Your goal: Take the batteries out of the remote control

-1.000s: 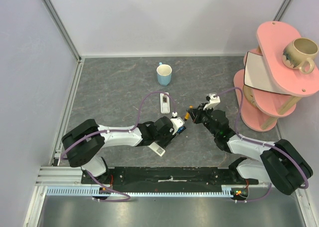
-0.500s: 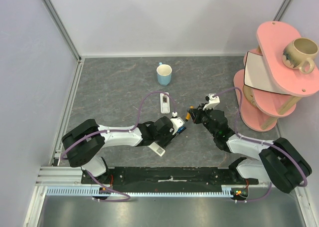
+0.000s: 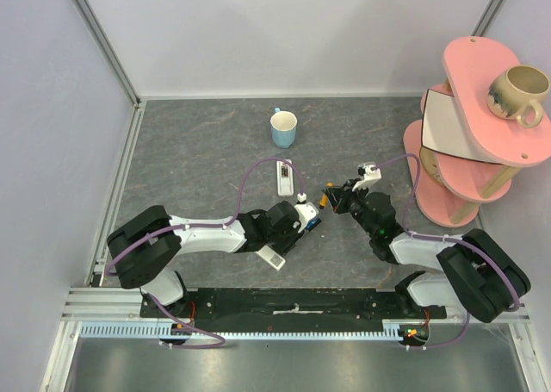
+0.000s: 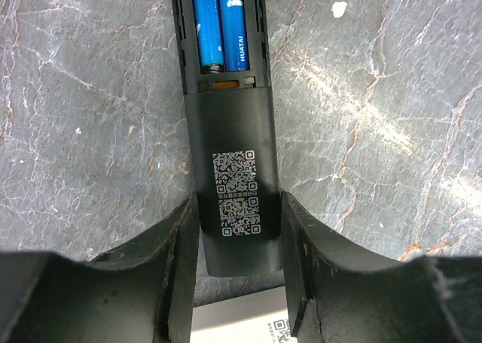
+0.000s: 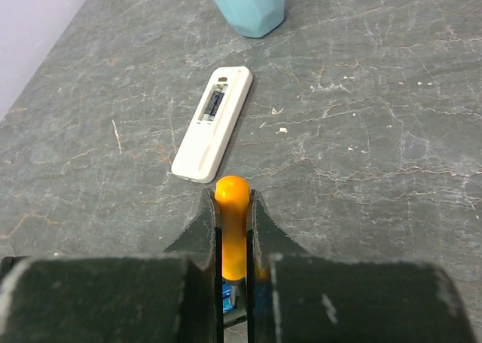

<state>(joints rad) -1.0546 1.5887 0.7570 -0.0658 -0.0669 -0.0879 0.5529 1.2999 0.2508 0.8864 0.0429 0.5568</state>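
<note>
In the left wrist view a black remote control lies on the grey table with its back open. Two blue batteries sit side by side in the compartment. My left gripper is shut on the remote's lower end, a finger pressing each side. From above, that gripper is at the table's middle. Just right of it, my right gripper is shut on an orange tool, whose rounded tip sticks out past the fingertips, above the table.
A white remote with an open back lies ahead of the right gripper, also visible from above. Another white piece lies under the left wrist. A blue mug stands farther back. A pink shelf with a beige mug is at the right.
</note>
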